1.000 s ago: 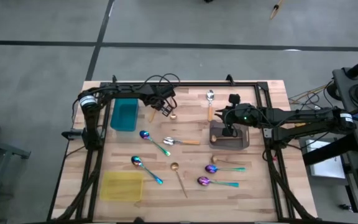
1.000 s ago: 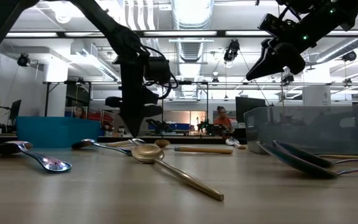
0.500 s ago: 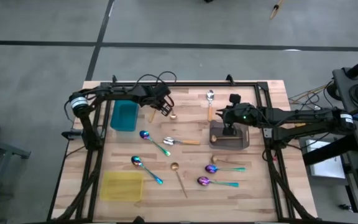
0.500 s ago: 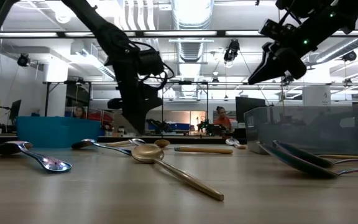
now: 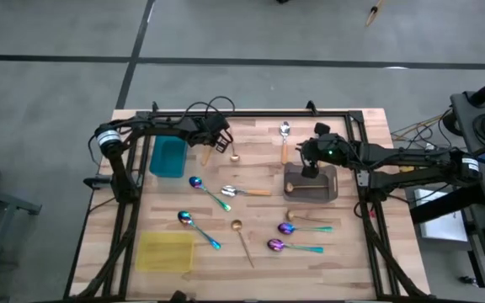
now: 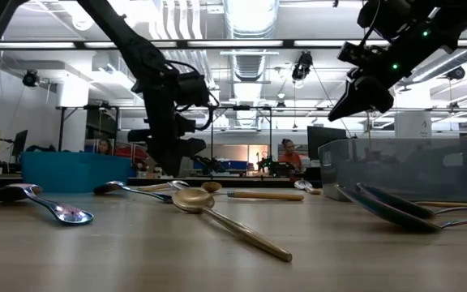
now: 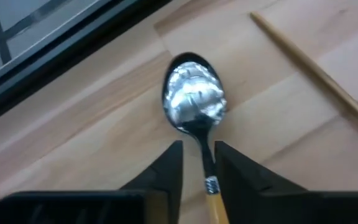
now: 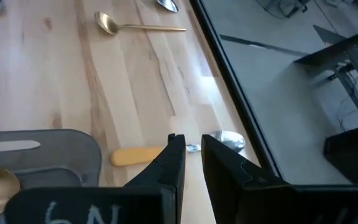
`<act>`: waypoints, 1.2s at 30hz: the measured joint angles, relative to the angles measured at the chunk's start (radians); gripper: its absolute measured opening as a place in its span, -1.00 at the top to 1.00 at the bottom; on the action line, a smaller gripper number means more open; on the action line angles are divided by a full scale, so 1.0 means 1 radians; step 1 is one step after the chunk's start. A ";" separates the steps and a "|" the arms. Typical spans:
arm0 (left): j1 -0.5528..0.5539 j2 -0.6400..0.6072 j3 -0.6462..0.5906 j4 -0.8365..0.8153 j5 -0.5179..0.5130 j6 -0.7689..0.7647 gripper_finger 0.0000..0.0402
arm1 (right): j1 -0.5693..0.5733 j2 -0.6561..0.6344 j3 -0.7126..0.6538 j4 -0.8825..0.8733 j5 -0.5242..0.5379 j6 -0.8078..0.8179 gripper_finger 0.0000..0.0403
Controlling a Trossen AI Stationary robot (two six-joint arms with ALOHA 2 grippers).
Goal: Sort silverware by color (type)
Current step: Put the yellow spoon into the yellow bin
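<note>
Since the earlier frame, the left gripper [image 5: 222, 145] has shifted back beside the teal tray [image 5: 168, 156], jaws slightly parted around an orange-handled spoon [image 7: 195, 101] lying on the surface. The right gripper [image 5: 308, 171], jaws nearly closed and empty, hovers over the grey tray [image 5: 311, 189], probably after a drop.

Dark cabled arms, black pincers

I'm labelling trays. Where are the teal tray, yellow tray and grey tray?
teal tray [image 5: 168, 157], high view, its floor.
yellow tray [image 5: 165, 252], high view, its floor.
grey tray [image 5: 321, 192], high view, its floor.
</note>
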 joint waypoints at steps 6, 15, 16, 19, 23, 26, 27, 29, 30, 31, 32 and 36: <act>-0.001 0.002 0.000 0.009 -0.002 -0.010 0.29 | -0.001 0.000 -0.001 0.000 -0.009 -0.004 0.79; 0.001 0.050 -0.001 0.040 -0.002 -0.016 0.21 | -0.001 0.000 -0.001 0.001 -0.012 -0.009 0.79; 0.001 0.060 -0.001 0.037 -0.002 -0.016 0.22 | -0.001 0.000 -0.001 0.001 -0.014 -0.008 0.79; 0.000 0.075 0.003 0.040 -0.004 -0.022 0.23 | -0.002 0.000 -0.001 0.001 -0.020 -0.008 0.79; 0.000 0.089 0.004 0.043 -0.005 -0.027 0.27 | -0.005 0.000 -0.001 0.001 -0.019 -0.008 0.79; -0.001 0.096 0.005 0.046 -0.006 -0.029 0.36 | -0.005 0.000 -0.001 0.002 -0.019 -0.008 0.79; -0.001 0.097 0.005 0.047 -0.007 -0.030 0.41 | -0.005 0.000 -0.001 0.002 -0.019 -0.008 0.79; -0.001 0.099 0.005 0.048 -0.004 -0.032 0.51 | -0.005 0.000 -0.001 0.002 -0.019 -0.008 0.79; -0.001 0.099 0.005 0.049 -0.001 -0.035 0.57 | -0.005 0.000 -0.001 0.002 -0.019 -0.008 0.79; -0.001 0.100 0.005 0.050 0.002 -0.038 0.64 | -0.005 0.000 -0.001 0.002 -0.019 -0.008 0.79; -0.001 0.100 0.005 0.050 0.005 -0.042 0.71 | -0.005 0.000 -0.001 0.002 -0.019 -0.008 0.79; -0.001 0.101 0.004 0.050 0.009 -0.066 0.95 | -0.005 0.000 -0.001 0.002 -0.019 -0.008 0.79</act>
